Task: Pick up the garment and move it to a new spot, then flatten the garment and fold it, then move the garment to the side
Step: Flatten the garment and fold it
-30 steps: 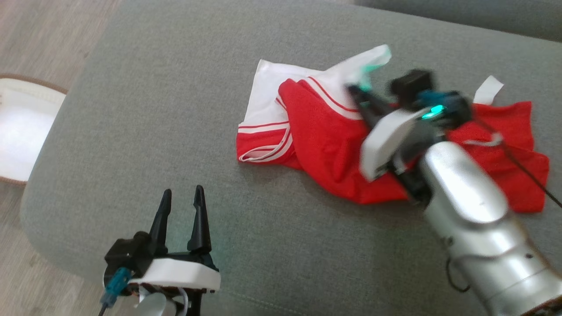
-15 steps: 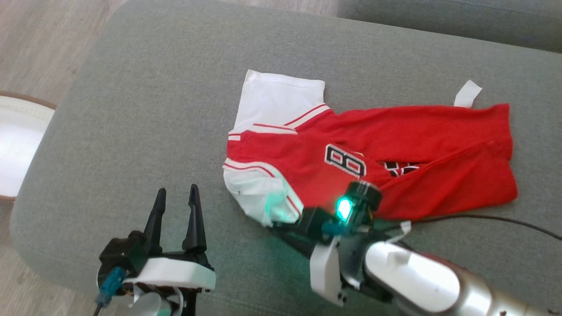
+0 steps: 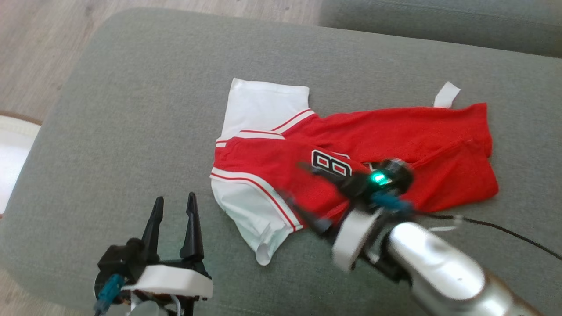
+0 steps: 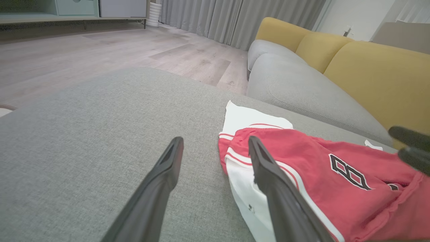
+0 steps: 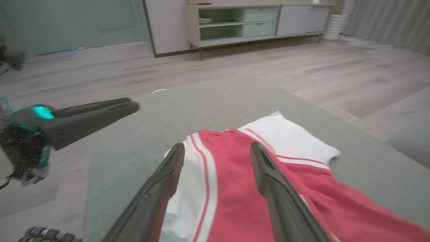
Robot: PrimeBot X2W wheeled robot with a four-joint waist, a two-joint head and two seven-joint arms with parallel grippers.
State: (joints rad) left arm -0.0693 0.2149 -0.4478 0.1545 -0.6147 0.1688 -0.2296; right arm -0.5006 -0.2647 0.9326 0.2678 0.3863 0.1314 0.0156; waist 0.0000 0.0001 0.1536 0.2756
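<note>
The garment (image 3: 395,131) is a red jersey with white sleeves and a black-and-white letter B, lying spread and creased on the grey cushion (image 3: 131,109). My right gripper (image 3: 292,181) hovers open well above its red body, beside the front white sleeve, with nothing between the fingers. In the right wrist view the right gripper (image 5: 217,148) has its jaws apart above the garment (image 5: 228,161). My left gripper (image 3: 174,198) stands open near the cushion's front edge, left of the sleeve and clear of it. In the left wrist view the left gripper (image 4: 215,139) points at the garment (image 4: 302,161).
A black cable (image 3: 505,226) trails from my right wrist across the cushion. Wood floor and a white rug (image 3: 13,145) lie to the left. A second grey seat (image 3: 439,22) lies beyond, with yellow backrests (image 4: 369,67). A low cabinet (image 5: 252,23) stands across the room.
My right gripper pulled a white sleeve toward the front, unfolding the jersey so the B shows, then opened and let go. The head camera shifted slightly; the left gripper stayed put.
</note>
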